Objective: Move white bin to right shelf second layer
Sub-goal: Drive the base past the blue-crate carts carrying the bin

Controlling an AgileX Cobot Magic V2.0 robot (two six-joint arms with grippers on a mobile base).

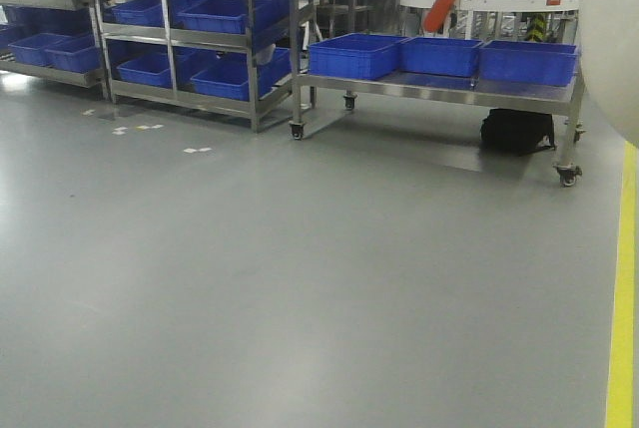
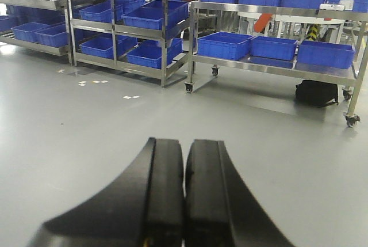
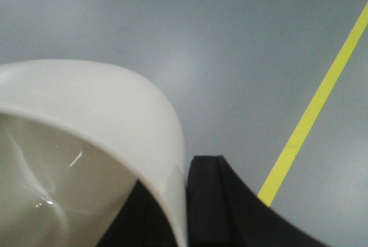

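The white bin (image 3: 103, 103) is a smooth cream tub that fills the lower left of the right wrist view. My right gripper (image 3: 185, 172) is shut on its rim, one black finger inside the wall and one outside. The bin hangs above the grey floor. Part of it also shows at the right edge of the front view (image 1: 611, 39). My left gripper (image 2: 185, 142) is shut and empty, held above the floor and pointing at the racks. I cannot make out the roller-rail second level of the right shelf in these views.
Steel racks (image 1: 255, 44) with blue crates (image 1: 225, 14) stand at the back left. A wheeled steel cart (image 1: 439, 89) holds several blue crates (image 1: 354, 54), with a black bag (image 1: 516, 132) under it. A yellow floor line (image 1: 624, 298) runs along the right.
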